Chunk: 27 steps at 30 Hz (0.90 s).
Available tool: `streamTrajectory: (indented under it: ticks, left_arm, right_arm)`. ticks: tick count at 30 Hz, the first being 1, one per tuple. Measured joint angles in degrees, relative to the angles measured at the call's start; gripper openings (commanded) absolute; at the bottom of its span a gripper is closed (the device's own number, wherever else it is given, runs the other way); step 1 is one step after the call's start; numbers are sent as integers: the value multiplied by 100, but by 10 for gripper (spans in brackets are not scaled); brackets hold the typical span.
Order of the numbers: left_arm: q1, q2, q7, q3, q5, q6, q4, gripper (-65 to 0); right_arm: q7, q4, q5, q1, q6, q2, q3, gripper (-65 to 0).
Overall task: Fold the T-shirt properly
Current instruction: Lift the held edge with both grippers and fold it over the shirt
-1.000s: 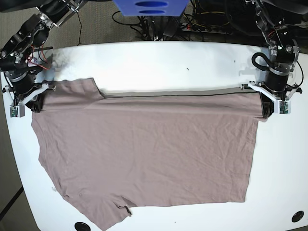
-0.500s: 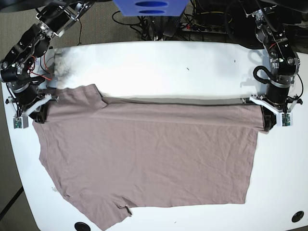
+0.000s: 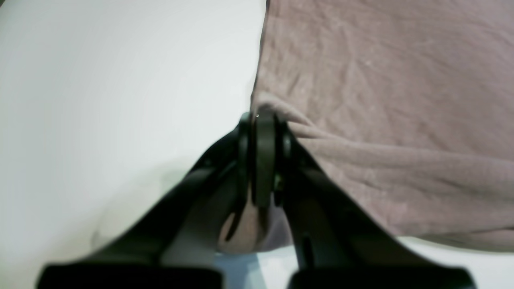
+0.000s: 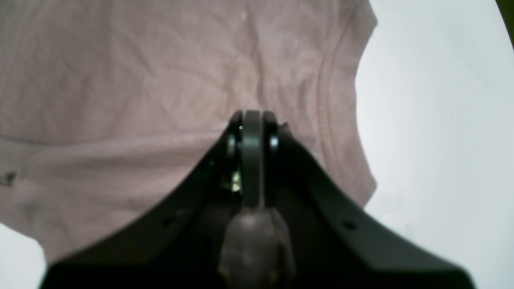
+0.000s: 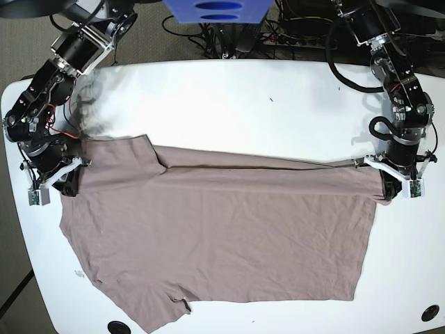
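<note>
- At the shirt's two far corners: left gripper (image 5: 395,182) pinched tight on the T-shirt (image 5: 222,236) edge, base view's right side; jaws together with fabric between them, seen in left wrist view (image 3: 261,120).
- Right gripper (image 5: 61,182) likewise clamped on the T-shirt's opposite end, base view's left, near the sleeve; right wrist view (image 4: 251,120) shows jaws closed over a fold of cloth.
- T-shirt (image 3: 385,120) stretched between both grippers, top edge a folded-over band running roughly straight across.
- Taupe fabric (image 4: 140,100), thin, lightly wrinkled, no print.
- Rest of the T-shirt lies flat on the white surface (image 5: 229,97), covering its near half; lower hem runs close to the near edge.
- One sleeve pokes out at the near-left corner, small tag-like bit there, too small to identify.
- Far half of the surface bare white; cables (image 5: 208,35) and a blue object (image 5: 215,12) sit beyond the far edge.
</note>
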Motion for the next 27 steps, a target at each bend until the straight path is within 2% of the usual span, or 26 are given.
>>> streamTrajectory:
  ticks: [17, 24, 27]
  left_arm:
    - [-671, -33, -96, 79, 0, -7, -603, -650]
    - [-990, -59, -13, 352, 153, -17, -1036, -650]
    - [-1150, -85, -162, 398, 11, -33, -1309, -650]
  right_arm:
    - [199, -481, -85, 393, -22, 262, -146, -650]
    - [236, -831, -94, 649, -39, 289, -192, -650]
    - [437, -1027, -72, 717, -11, 334, -304, -650]
